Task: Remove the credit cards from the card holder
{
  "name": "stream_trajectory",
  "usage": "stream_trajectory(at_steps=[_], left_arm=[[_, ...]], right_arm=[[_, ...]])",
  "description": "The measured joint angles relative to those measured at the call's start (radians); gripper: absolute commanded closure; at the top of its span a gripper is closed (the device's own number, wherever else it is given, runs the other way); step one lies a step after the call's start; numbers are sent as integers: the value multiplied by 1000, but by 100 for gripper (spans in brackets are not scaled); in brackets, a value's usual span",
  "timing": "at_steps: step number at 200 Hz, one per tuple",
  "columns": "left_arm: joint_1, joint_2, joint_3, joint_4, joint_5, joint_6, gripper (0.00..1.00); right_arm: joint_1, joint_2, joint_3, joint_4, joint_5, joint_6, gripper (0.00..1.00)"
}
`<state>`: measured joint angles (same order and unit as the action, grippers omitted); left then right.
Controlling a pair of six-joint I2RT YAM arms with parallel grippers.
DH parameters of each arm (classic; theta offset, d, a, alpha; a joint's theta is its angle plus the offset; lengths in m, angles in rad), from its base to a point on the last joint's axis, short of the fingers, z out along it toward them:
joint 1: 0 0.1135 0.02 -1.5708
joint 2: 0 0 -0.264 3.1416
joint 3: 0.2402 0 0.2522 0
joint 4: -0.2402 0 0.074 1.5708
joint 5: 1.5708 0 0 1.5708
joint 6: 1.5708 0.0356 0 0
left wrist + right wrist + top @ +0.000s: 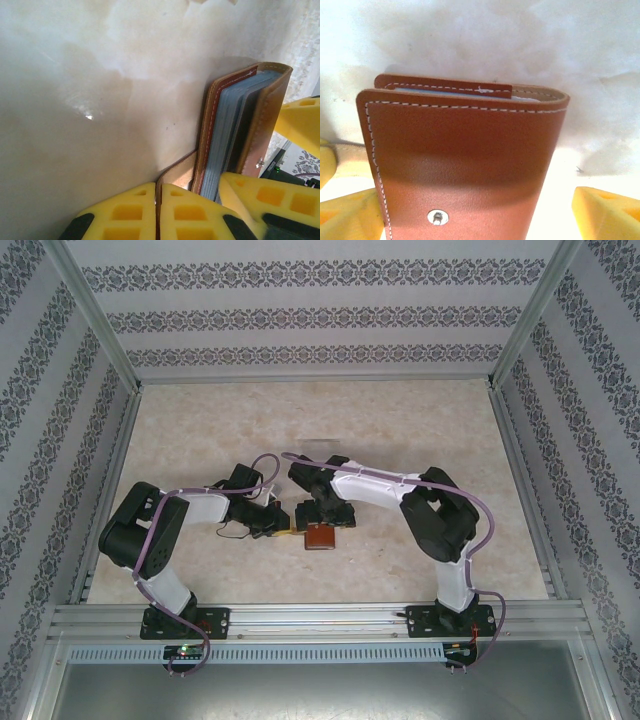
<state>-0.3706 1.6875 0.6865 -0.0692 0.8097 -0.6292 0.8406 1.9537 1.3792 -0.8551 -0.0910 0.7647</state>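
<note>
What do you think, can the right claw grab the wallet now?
Probably yes. The right claw is open, with one finger on each side of the wallet and nothing else between them. The left claw is shut and seems to pinch the strap.

**Work surface: pale marbled table (200,420), a card holder on it.**
You will find the reddish-brown leather card holder (320,536) resting on the table near the middle, toward the near edge. Its covers stand slightly parted, with bluish-grey sleeves (227,130) visible between them. White stitching runs along the cover edges, and a metal snap stud (437,217) sits on the outer cover.
</note>
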Motion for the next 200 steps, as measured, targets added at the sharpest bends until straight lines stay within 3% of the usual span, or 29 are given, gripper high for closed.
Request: stream_trajectory(at_steps=[119, 154, 200], left_arm=[[0, 0, 10, -19, -6, 13, 94], [0, 0, 29, -51, -27, 20, 94], [0, -4, 65, -114, -62, 27, 90]], right_arm=[[0, -71, -2, -36, 30, -1, 13], [-12, -124, -24, -39, 39, -6, 22], [-54, -189, -97, -29, 46, -14, 48]])
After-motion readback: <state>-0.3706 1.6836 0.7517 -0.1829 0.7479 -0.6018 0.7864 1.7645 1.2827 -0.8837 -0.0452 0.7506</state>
